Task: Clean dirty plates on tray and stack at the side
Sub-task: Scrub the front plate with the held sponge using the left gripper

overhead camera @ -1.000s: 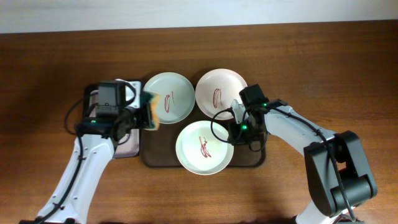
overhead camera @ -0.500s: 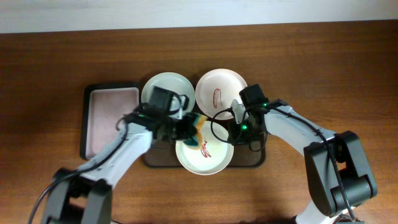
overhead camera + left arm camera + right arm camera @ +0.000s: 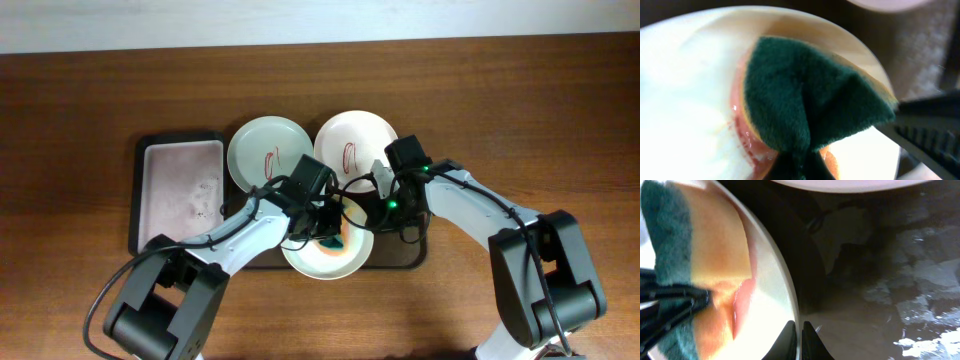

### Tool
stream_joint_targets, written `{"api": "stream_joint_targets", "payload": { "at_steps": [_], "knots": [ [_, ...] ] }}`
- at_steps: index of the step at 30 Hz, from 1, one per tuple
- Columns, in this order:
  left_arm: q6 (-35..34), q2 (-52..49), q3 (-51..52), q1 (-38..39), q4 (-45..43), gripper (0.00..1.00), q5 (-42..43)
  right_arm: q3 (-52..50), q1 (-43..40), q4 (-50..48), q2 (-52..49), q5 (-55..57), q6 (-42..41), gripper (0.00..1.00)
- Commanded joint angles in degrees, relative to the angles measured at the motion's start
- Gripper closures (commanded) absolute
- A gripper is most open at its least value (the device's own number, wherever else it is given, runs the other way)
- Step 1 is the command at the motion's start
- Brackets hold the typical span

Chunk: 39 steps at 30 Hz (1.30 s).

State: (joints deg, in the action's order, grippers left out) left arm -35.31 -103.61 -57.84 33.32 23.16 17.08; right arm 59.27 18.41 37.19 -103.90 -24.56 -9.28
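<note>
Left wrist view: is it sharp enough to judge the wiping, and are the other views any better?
Left wrist: too close, the sponge is soft and the front plate blows out white at left. Right wrist: sharper, though the plate's lower part glares and the tray is dark and blotchy. Overhead: even light, crisp.

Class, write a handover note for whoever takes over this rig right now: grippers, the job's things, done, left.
Left gripper: shut on sponge, pressing it on the front plate.
Right gripper: pinching that plate's rim.
All three plates sit on the tray; back-left plate and back-right plate show red smears.
Done: nothing clean, nothing stacked.
Left: finish this wipe, wipe the others, stack beside the tray.
</note>
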Motion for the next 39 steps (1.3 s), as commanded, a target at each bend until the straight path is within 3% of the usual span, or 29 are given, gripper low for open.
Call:
{"api": "stream_joint_targets", "payload": {
  "at_steps": [1, 12, 17, 20, 23, 28, 31, 39],
  "knots": [
    [-1.6, -2.1, 1.2, -0.1, 5.0, 1.0, -21.8, 0.9, 0.3, 0.1, -0.4, -0.3, -0.3, 0.93],
    [-1.1, 2.8, -1.7, -1.1, 9.5, 1.0, -25.7, 0.9, 0.3, 0.5, -0.4, -0.3, -0.3, 0.92],
    [-1.1, 4.7, -1.7, -1.1, 9.9, 1.0, -25.5, 0.9, 0.3, -1.1, -0.4, -8.4, -0.2, 0.67],
    [-1.1, 4.5, -1.4, -1.1, 9.9, 1.0, -25.2, 0.9, 0.5, -4.6, -0.4, -15.8, -0.3, 0.59],
    [-1.1, 4.1, -1.3, -1.1, 9.9, 1.0, -23.8, 0.9, 1.7, -7.4, -0.4, -15.2, -3.1, 0.53],
    [-1.1, 4.0, -1.2, -1.1, 9.9, 1.0, -23.8, 0.9, 4.7, -9.1, -0.5, -4.5, -10.4, 0.57],
    [-1.2, 4.0, -1.2, -1.1, 9.9, 1.0, -24.0, 0.9, 5.6, -10.3, -0.5, -4.3, -11.9, 0.56],
    [-1.2, 4.0, -1.2, -1.1, 9.9, 1.0, -24.0, 0.8, 7.6, -10.4, -1.9, -1.5, -26.2, 0.53]
  ]
}}
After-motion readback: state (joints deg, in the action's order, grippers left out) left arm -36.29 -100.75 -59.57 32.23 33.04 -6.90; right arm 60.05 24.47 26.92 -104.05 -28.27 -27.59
